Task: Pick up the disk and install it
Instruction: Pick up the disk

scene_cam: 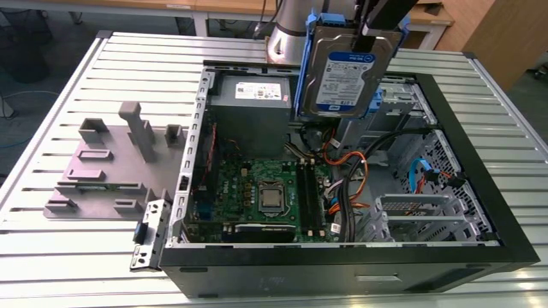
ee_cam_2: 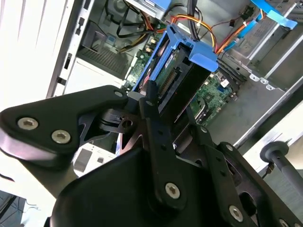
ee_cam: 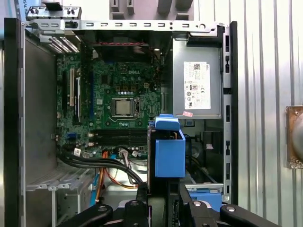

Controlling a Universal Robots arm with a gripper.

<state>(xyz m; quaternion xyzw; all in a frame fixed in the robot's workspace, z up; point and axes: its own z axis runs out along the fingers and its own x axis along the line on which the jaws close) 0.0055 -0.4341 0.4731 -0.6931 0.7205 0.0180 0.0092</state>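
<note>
Claw: the black claw (scene_cam: 366,45) is pinching the flat silver-metal disk with blue plastic side rails (scene_cam: 347,74) by its top edge.
Disk: it's hanging upright in the air over the far part of the open black computer case (scene_cam: 479,192).
Case: it's lying on the slatted metal surface (scene_cam: 77,256).

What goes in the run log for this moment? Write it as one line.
end effector: shut on disk | disk: in air, upright, over open computer case | install: not yet done

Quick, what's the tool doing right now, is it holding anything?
Tool: closed on the disk, held above the open computer case.
</note>
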